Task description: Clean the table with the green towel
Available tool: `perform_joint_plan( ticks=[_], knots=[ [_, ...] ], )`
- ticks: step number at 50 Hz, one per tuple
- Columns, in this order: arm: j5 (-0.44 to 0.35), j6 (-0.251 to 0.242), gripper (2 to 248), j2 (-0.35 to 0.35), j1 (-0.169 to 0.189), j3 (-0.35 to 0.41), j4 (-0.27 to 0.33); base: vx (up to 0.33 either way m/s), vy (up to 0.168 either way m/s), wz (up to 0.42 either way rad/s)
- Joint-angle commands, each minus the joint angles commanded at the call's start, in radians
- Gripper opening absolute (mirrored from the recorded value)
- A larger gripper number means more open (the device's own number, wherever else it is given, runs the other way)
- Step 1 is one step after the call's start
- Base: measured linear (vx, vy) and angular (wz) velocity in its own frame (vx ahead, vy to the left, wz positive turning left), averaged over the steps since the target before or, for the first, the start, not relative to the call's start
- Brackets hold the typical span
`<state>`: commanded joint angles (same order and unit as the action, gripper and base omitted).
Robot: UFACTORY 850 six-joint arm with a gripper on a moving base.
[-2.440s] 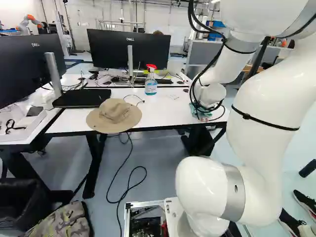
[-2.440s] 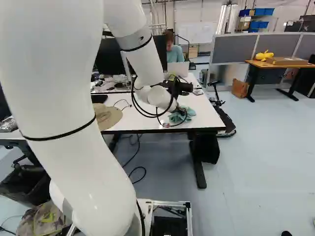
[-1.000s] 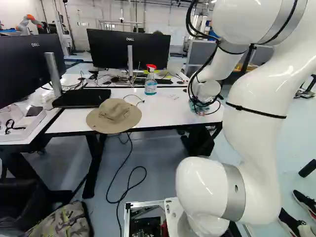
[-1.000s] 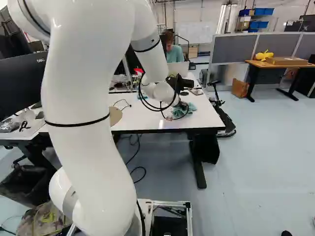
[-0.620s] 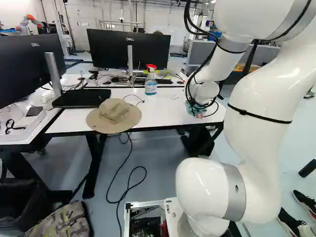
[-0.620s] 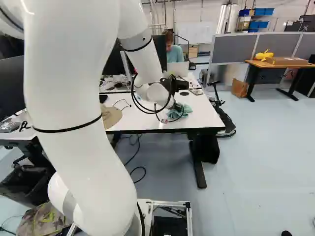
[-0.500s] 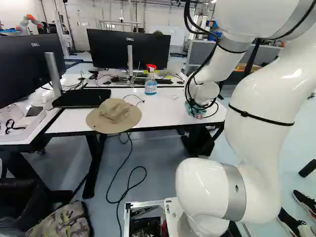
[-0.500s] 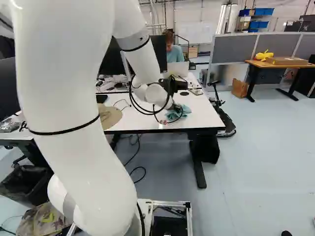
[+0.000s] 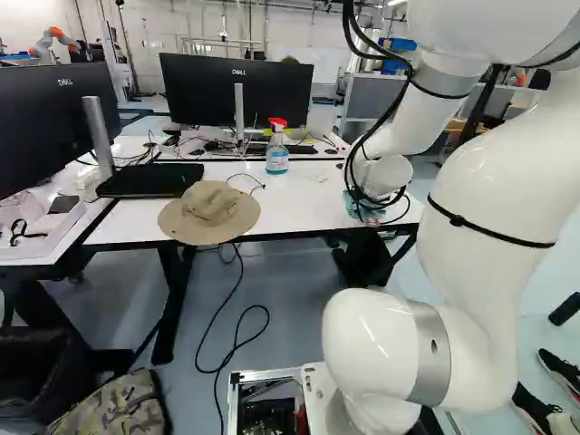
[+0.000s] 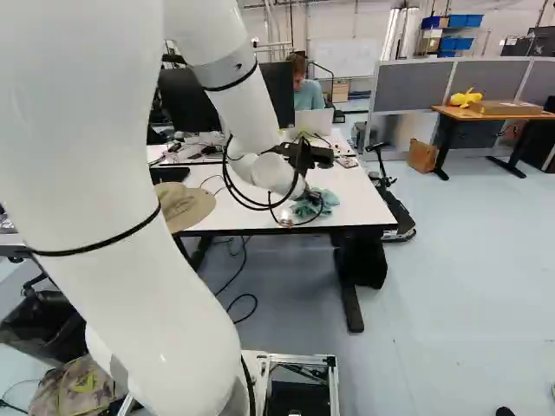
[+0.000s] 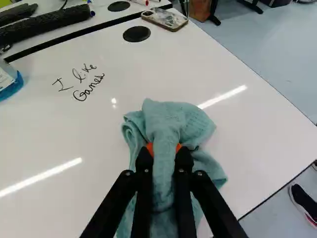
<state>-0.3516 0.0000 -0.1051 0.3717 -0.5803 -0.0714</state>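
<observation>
- Our end effector (image 10: 312, 198) pinches the green towel (image 11: 190, 119) on the white desk (image 11: 257, 144), near its front edge.
- We see handwriting (image 11: 79, 82), a spray bottle (image 9: 276, 159) and a tan hat (image 9: 208, 213) on the same desk.
- Beyond, grey partitions (image 10: 490, 80) and a wooden-topped table (image 10: 460, 113) stand on a pale floor (image 10: 468, 277).

Grey partitions (image 10: 492, 80) are standing behind an orange-brown desk (image 10: 449, 111) (quite the warm patch), and a whitish wall (image 9: 159, 23) is rising beyond the blue-grey floor (image 10: 468, 286).
</observation>
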Motion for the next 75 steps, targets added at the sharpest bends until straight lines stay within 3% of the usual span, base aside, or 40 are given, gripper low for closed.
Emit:
perform_joint_plan(
  ticks=[33, 40, 52, 75],
  knots=[
    [0.000, 0.000, 49, -0.092, 0.088, -0.103, 0.000, 0.000, 0.000, 0.000],
    [0.000, 0.000, 49, -0.110, 0.082, -0.130, 0.000, 0.000, 0.000, 0.000],
    [0.000, 0.000, 49, -0.083, 0.075, -0.129, 0.000, 0.000, 0.000, 0.000],
    [0.000, 0.000, 49, -0.021, 0.006, -0.097, 0.000, 0.000, 0.000, 0.000]
  ],
)
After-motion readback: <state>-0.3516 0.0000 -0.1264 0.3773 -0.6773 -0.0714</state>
